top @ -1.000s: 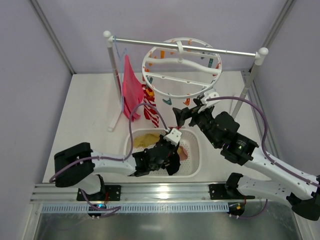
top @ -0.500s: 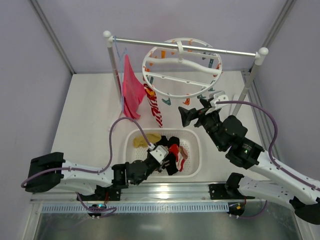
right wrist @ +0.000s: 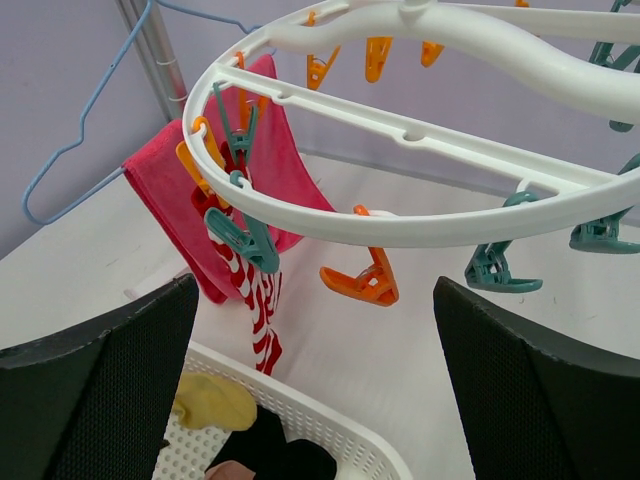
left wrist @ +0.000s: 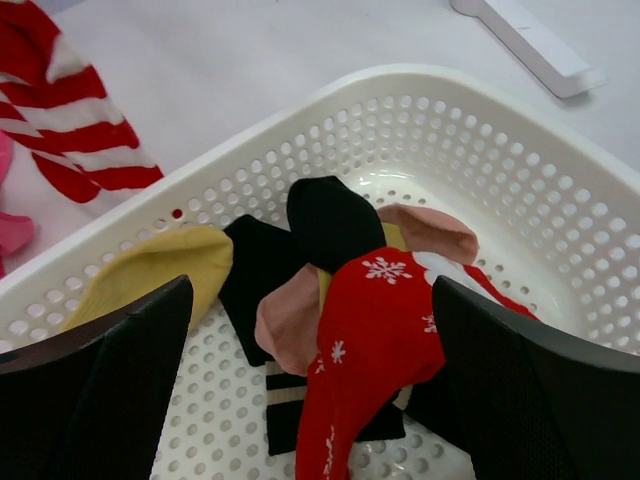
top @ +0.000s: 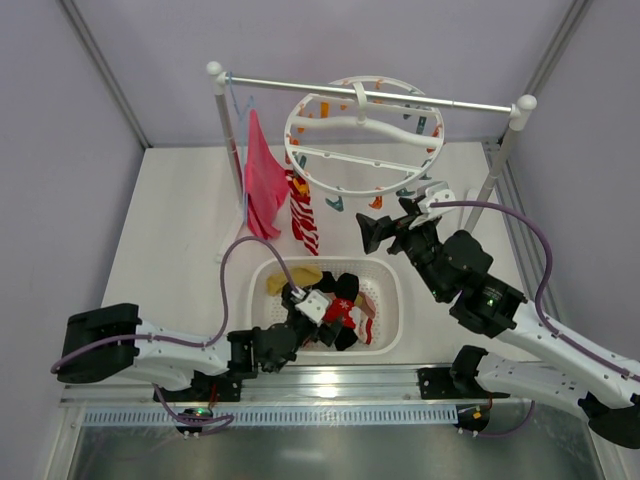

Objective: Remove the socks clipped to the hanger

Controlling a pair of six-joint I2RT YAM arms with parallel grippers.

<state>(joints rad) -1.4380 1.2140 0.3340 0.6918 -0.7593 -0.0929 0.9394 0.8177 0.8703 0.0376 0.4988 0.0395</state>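
Step in hand: the red snowflake sock [left wrist: 375, 330] lies loose on the heap and nothing is gripped, so this reads as the gap between one sock dropped and the next one fetched.
Left tool [left wrist: 312, 290]: low over the basket [left wrist: 450, 85], fingers spread wide, holding nothing.
Right tool [right wrist: 315, 290]: up beside the hanger [right wrist: 450, 225], jaws wide apart, empty, facing the ring's near rim.
Left on the hanger: one striped sock [right wrist: 262, 310], dangling under a teal clip [right wrist: 245, 240] just beside the magenta cloth [right wrist: 190, 190]. Every other clip in view looks bare.
Next move, my call: a tool closes on that striped sock below its clip and pulls it down and free.
Basket contents: yellow sock [left wrist: 150, 270] at the wall, black sock [left wrist: 330, 220], pale pink sock [left wrist: 290, 320], the red one on top.
Basket position: on the counter [left wrist: 250, 60], below the hanger.
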